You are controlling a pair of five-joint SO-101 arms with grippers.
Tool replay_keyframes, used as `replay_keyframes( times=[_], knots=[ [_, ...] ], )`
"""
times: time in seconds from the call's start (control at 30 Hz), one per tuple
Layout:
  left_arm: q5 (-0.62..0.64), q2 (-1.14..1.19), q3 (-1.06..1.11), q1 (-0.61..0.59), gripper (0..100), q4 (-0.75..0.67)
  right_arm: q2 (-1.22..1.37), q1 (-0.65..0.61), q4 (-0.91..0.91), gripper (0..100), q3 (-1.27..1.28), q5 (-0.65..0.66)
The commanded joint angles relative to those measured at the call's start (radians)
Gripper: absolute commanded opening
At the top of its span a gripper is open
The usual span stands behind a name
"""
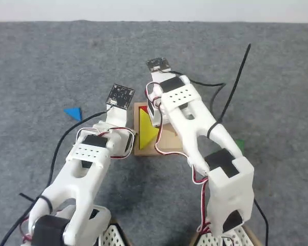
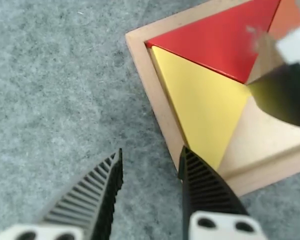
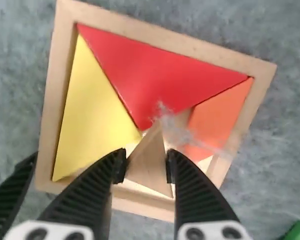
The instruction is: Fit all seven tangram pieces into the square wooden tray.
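Holding three seated pieces, the square wooden tray (image 3: 162, 41) stands on the grey carpet (image 1: 41, 66) between the two arms.
- Red triangle (image 3: 160, 80): large, flat along one tray wall.
- Yellow triangle (image 3: 92, 125): large, flat along the adjoining wall, edge to edge with the red.
- Orange piece (image 3: 217, 120): smaller, in the corner beside the red.
- Tan triangle (image 3: 147, 170): small, above the bare part of the tray, apparently clamped by the right gripper (image 3: 145, 155).
- Blue triangle (image 1: 73, 113): small, loose on the carpet, well apart from the tray.
- Green piece (image 1: 239, 145): small, loose on the carpet past the right arm.
- Left gripper (image 2: 151, 152): parted, empty, just beside the tray's outer edge.

Judged under half done: roughly half the tray floor is filled, and the smaller pieces are left.
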Motion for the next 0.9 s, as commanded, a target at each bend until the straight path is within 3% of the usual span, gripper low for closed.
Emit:
replay_keyframes(
  times=[0.0, 0.1, 0.27, 0.4, 0.7, 0.87],
  knots=[
    [-0.002, -0.038, -0.019, -0.009, 18, -0.017, -0.053, -0.012, -0.016, 6.0, -0.005, -0.054],
    [-0.002, -0.038, -0.019, -0.006, 18, -0.017, -0.033, -0.015, -0.016, 6.0, -0.008, -0.103],
    [-0.003, -0.038, -0.019, -0.008, 18, -0.017, 0.027, -0.03, -0.008, 6.0, -0.011, -0.319],
    [-0.003, -0.038, -0.019, -0.006, 18, -0.017, 0.051, -0.025, -0.015, 6.2, -0.012, -0.42],
    [-0.005, -0.038, -0.019, -0.005, 18, -0.017, 0.036, -0.022, -0.008, 30.7, -0.014, -0.305],
    [-0.005, -0.038, -0.019, -0.005, 18, -0.017, 0.024, -0.028, -0.007, 36.7, -0.026, -0.232]
  ],
)
